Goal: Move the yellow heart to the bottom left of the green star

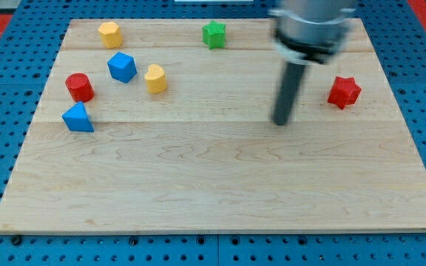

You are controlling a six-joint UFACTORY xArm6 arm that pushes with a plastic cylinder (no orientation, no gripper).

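Observation:
The yellow heart (pixel 154 78) lies on the wooden board at the view's upper left. The green star (pixel 214 34) sits near the board's top edge, above and to the right of the heart. My tip (pixel 280 122) rests on the board right of centre, far to the right of the heart and below and to the right of the green star. It touches no block. The rod is blurred.
A blue cube (pixel 122 67) sits just left of the heart. A yellow hexagon (pixel 109 34), a red cylinder (pixel 80 87) and a blue triangle (pixel 78 118) lie further left. A red star (pixel 344 92) lies right of my tip. The wooden board (pixel 220 185) rests on a blue pegboard.

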